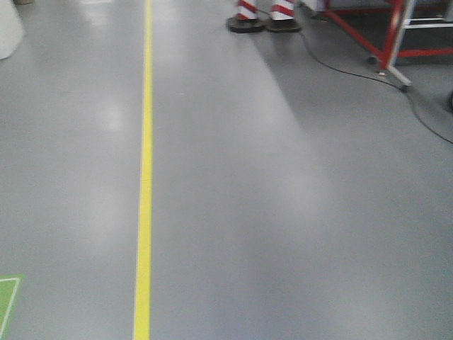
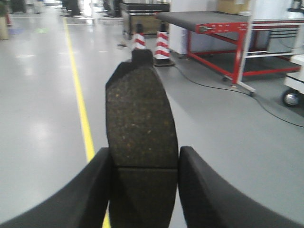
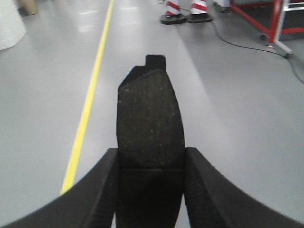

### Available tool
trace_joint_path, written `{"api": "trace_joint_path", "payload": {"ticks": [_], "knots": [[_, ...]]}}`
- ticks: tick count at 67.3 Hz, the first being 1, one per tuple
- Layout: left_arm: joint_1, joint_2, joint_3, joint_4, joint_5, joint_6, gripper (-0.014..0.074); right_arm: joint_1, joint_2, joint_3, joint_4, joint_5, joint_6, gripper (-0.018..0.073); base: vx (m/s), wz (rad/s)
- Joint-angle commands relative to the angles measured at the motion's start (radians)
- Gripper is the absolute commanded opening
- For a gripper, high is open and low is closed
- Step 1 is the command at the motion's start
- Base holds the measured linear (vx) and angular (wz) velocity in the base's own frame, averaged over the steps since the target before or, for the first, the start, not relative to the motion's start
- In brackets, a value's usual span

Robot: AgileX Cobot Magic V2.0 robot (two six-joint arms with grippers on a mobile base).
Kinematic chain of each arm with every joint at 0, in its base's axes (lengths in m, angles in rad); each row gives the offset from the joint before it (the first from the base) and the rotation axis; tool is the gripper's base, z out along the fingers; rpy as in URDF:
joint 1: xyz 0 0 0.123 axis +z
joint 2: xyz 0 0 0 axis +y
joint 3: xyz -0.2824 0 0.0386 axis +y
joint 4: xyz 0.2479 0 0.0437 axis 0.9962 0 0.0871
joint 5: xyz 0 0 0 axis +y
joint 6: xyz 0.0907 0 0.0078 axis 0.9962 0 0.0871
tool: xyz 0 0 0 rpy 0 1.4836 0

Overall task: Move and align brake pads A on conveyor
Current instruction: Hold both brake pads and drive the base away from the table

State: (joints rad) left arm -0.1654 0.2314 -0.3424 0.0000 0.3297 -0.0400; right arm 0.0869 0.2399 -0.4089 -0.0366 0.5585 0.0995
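item 1: left gripper (image 2: 145, 164). black fingers (image 2: 95, 190) clamped on the two long edges of the left-held brake pad (image 2: 140, 118). the pad juts forward with its speckled friction face to the camera, its groove level with the fingertips and its backing tab at the far end.
item 2: right gripper (image 3: 151, 161). fingers clamped the same way on the right-held brake pad (image 3: 149, 111), tab foremost.
item 3: conveyor (image 2: 199, 18). judged to be the dark-topped bed on a red frame at the far right of the left wrist view, well apart from both pads. no pads can be made out on it.
item 4: surroundings. grey floor (image 1: 283, 212), yellow line (image 1: 145, 177), striped cones (image 1: 245, 10), trailing cable (image 1: 340, 67).
step in hand: transport. both pads are carried above bare floor, and neither is placed yet.
next move calls for: bringing the base up to the belt, clear of the cones and cable. each pad then goes down flat on the belt, in line with the other, before the fingers part.
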Motion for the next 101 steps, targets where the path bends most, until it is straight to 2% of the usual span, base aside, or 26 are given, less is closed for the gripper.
{"api": "trace_joint_path", "payload": {"ticks": [1, 51, 101], "knots": [[-0.003, 0.01, -0.027, 0.0, -0.101, -0.003, -0.0006, -0.005, 0.009, -0.031, -0.007, -0.092, -0.005, -0.0007, 0.05, 0.58], [-0.003, 0.01, -0.027, 0.0, -0.101, -0.003, -0.0006, -0.005, 0.009, -0.031, -0.007, -0.092, -0.005, -0.0007, 0.19, 0.25], [-0.003, 0.01, -0.027, 0.0, -0.101, -0.003, -0.0006, -0.005, 0.009, -0.031, -0.007, -0.093, -0.005, -0.0007, 0.45, -0.04]]}}
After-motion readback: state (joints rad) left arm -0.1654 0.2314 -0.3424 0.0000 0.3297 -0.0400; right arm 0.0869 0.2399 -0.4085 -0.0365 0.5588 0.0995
